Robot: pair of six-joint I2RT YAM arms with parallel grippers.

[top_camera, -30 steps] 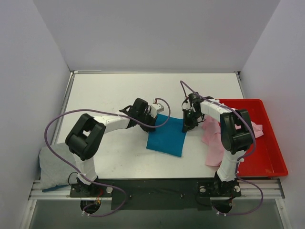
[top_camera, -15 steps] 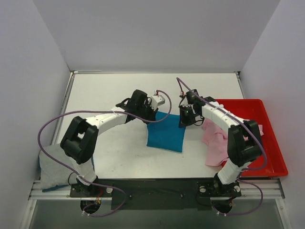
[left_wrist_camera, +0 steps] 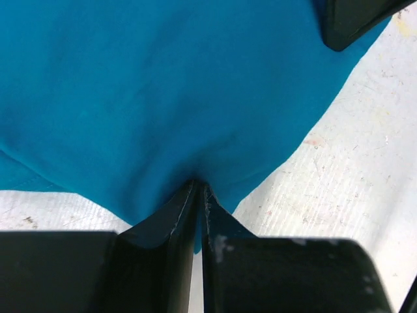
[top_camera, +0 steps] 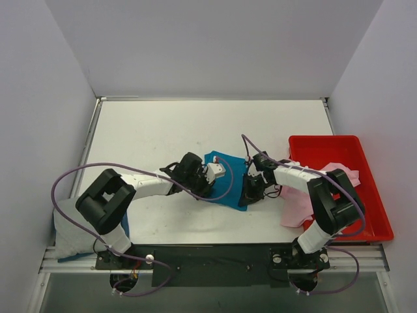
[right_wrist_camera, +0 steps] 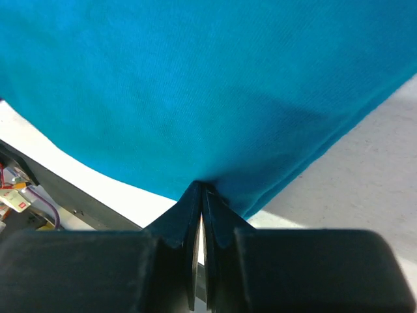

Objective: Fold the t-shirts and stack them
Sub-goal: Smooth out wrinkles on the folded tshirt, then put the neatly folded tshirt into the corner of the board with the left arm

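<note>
Evidently, the left gripper (left_wrist_camera: 199, 186) was clamped nearly closed on a fold of the teal-blue t-shirt (left_wrist_camera: 163, 98), with cloth pinched at its fingertips. The right gripper (right_wrist_camera: 201, 186) was closed tight on the same shirt's edge. The shirt was held bunched between both grippers, just 6 o'clock of centre on the table (top_camera: 163, 130). The pale pink t-shirt (top_camera: 296, 202) was draped over the red tray (top_camera: 326, 140) at 4 o'clock. The light grey t-shirt (top_camera: 68, 228) was heaped at 8 o'clock.
</note>
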